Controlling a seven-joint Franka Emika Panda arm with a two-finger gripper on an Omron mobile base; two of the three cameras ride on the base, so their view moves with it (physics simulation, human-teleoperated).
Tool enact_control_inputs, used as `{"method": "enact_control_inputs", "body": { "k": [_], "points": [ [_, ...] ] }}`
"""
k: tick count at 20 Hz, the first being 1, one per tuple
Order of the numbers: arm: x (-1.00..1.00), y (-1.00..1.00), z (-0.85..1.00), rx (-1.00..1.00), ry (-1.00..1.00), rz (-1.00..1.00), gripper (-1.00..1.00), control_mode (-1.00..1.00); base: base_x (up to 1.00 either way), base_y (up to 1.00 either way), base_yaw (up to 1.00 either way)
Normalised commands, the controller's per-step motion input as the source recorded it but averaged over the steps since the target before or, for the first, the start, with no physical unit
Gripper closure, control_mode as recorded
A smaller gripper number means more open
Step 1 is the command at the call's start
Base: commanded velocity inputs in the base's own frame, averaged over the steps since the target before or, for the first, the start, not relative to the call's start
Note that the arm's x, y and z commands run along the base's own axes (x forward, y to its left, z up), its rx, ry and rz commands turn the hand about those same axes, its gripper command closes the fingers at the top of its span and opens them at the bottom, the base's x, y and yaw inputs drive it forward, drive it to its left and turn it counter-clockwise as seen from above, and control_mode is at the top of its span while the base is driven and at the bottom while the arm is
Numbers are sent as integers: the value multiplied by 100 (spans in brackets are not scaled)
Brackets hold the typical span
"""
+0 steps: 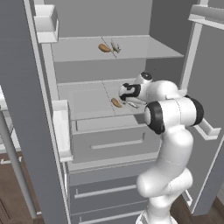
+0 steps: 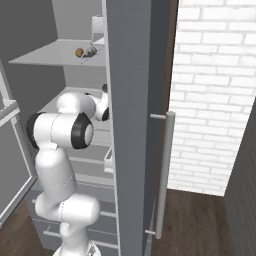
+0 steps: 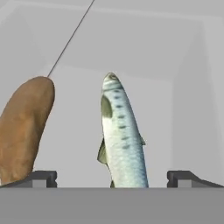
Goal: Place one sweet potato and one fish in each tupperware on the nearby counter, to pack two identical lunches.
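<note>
Inside the open fridge [image 1: 109, 26], the upper shelf [image 1: 144, 46] carries a sweet potato [image 1: 104, 48] with a fish [image 1: 115, 46] just to its right. On the shelf below [image 1: 87, 98] lies a second sweet potato [image 1: 116, 103], with the end effector [image 1: 127, 92] just right of it. In the hand view this sweet potato [image 3: 24, 127] lies left of a second fish [image 3: 121, 135], apart from it, and the fish sits between the spread fingertips [image 3: 41, 178]. A drawer [image 1: 113, 142] sits below that lower shelf.

Even, soft, diffuse light with no clear source fills the rendered scene, casting only faint shading inside the open fridge [image 1: 109, 48], no glare or blur, though edges look coarse and the fish [image 3: 122, 140] up close appears slightly soft.
</note>
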Motion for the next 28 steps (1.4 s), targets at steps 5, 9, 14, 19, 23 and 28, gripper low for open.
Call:
{"method": "enact_control_inputs", "body": {
  "k": [5, 9, 14, 19, 23, 28],
  "points": [
    [55, 0, -24, 0, 0, 1, -100, -100, 0, 0, 0],
    [49, 0, -26, 0, 1, 2, -100, -100, 0, 0, 0],
    [7, 0, -58, -1, 10, 0, 100, -100, 0, 0, 0],
    [-17, 7, -76, -7, 2, 0, 100, -100, 0, 0, 0],
    [-1, 2, -10, 0, -1, 0, 100, -100, 0, 0, 0],
    [-90, 16, -11, 0, 0, 0, 100, -100, 0, 0, 0]
  ]
}}
